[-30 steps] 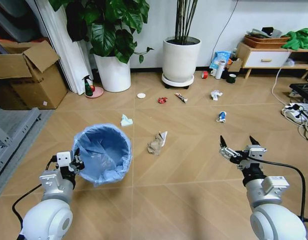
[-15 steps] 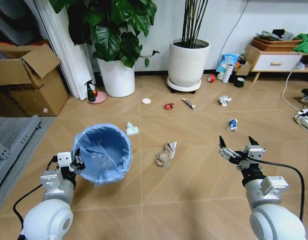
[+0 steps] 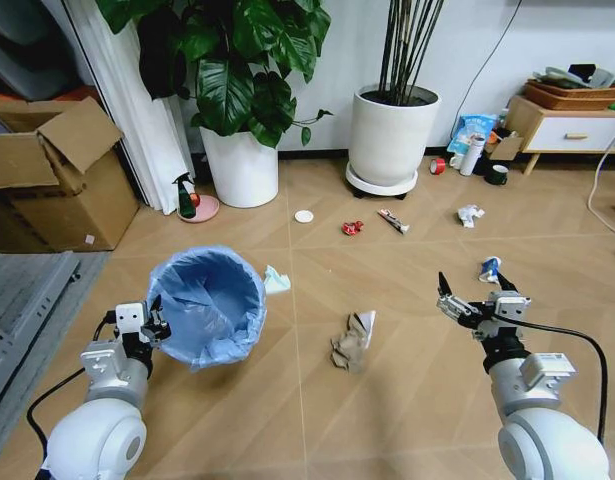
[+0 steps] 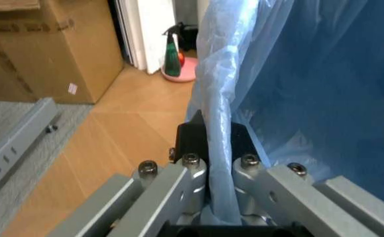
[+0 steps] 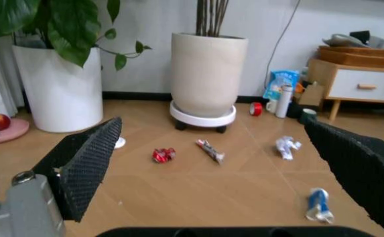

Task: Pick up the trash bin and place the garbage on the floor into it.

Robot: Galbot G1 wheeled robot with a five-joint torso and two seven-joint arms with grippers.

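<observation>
Bin (image 3: pixel 207 305) rim between left gripper (image 4: pixel 218 148) fingers (image 4: pixel 190 170), bag-wrapped.

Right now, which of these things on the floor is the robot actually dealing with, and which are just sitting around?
Part of the job:
trash bin, held at its rim by the left gripper
tan paper wad
white tissue
red wrapper
blue-white packet
right gripper, open, holding nothing

Just lying about:
plant pots
cardboard box
spray bottle

head high, wrists low, shared floor (image 3: pixel 407 380)
</observation>
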